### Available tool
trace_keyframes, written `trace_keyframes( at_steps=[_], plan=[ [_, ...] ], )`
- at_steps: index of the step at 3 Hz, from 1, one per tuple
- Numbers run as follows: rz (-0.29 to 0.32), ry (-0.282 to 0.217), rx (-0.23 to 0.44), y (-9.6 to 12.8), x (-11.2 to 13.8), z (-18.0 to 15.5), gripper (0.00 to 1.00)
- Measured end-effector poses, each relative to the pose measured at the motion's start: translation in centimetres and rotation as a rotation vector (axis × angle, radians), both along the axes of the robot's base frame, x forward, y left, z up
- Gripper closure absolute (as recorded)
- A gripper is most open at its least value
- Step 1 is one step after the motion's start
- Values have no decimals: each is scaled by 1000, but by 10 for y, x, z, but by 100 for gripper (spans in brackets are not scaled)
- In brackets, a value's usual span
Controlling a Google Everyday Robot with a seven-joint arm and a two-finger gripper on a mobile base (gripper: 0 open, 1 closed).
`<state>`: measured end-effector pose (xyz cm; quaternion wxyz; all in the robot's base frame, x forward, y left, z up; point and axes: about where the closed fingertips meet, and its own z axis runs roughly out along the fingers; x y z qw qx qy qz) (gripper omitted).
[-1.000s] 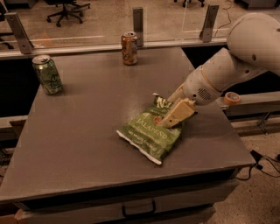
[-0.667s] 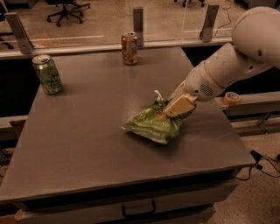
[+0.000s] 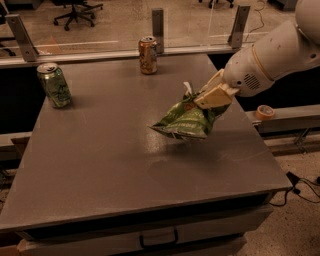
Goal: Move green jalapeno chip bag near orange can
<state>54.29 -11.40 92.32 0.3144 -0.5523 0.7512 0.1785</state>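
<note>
holding the green jalapeno chip bag [image 3: 186, 120] by its upper right corner with the gripper [image 3: 204, 100], above the right half of the bench [image 3: 100, 160]. tan fingers [image 3: 219, 94] clamped on the crinkled top of the bag, with a white sealed edge poking up just beside them. hanging tilted, lower left end dipping toward the bench surface, apparently just clear of it, with a soft shadow underneath. reaching in from the upper right on a white arm [image 3: 270, 60].

standing upright at the far edge of the bench, near its middle: 1 orange can [image 3: 147, 55], well apart from the bag, up and to the left of it. standing upright near the far left corner: 1 green can [image 3: 55, 85], farther still from the bag.

lying on a ledge to the right of the bench, below the arm: 1 tape roll [image 3: 264, 111]. running behind the bench: a glass barrier with 3 metal posts [image 3: 158, 22], and beyond it an office chair [image 3: 75, 9] on a pale floor. set in the front of the bench: 1 drawer handle [image 3: 157, 239].
</note>
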Motion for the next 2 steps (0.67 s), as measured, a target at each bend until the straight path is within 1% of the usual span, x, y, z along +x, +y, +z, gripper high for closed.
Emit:
trace_keyframes(
  at_steps=[1, 2],
  plan=[
    [0, 0, 0, 0, 0, 0, 100],
    [-27, -57, 0, -5, 13, 10, 100]
  ],
)
